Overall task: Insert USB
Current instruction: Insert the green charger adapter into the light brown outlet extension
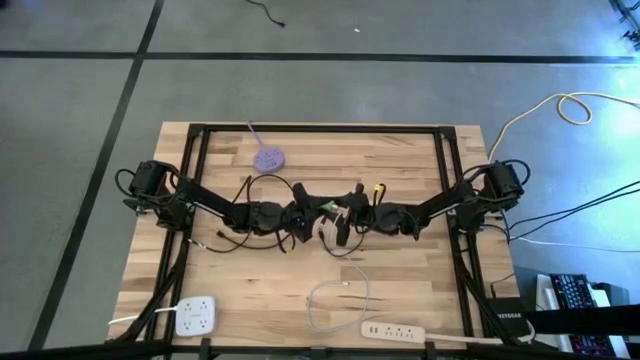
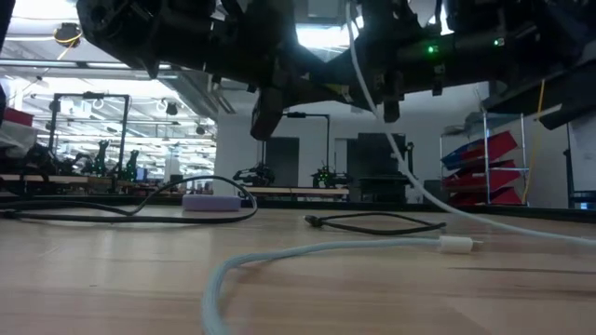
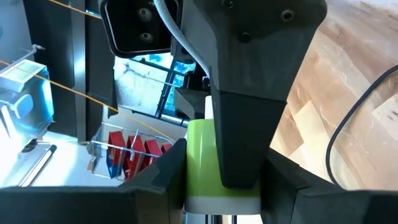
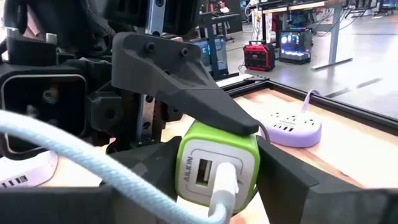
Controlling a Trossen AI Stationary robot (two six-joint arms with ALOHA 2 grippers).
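Note:
A green and white USB charger (image 4: pixel 217 158) sits in mid-air over the table's middle (image 1: pixel 328 207), where both arms meet. A white USB plug (image 4: pixel 225 183) is in one of its two ports, and its pale cable (image 4: pixel 74 146) runs off to the side. My left gripper (image 3: pixel 217 177) is shut on the charger. One of its fingers (image 4: pixel 186 81) lies over the charger's top in the right wrist view. My right gripper (image 4: pixel 219 155) is open, with a finger on either side of the charger's port face. My left gripper pinches the charger's green body (image 3: pixel 198 149) between its two fingers, one on each of two opposite sides. It comes in level from the table's left. The charger is lifted clear of the table, with its port face turned toward my right arm. My right gripper has its fingers (image 4: pixel 273 171) close against the charger's two other sides. I cannot tell whether they touch it.
A round purple power strip (image 1: pixel 267 157) lies toward the far edge. Two white power strips (image 1: pixel 197 316) (image 1: pixel 395 329) lie near the near edge. The pale cable's slack (image 1: pixel 335 300) and free end (image 2: pixel 456 245) rest on the table, beside black cables (image 2: pixel 372 221).

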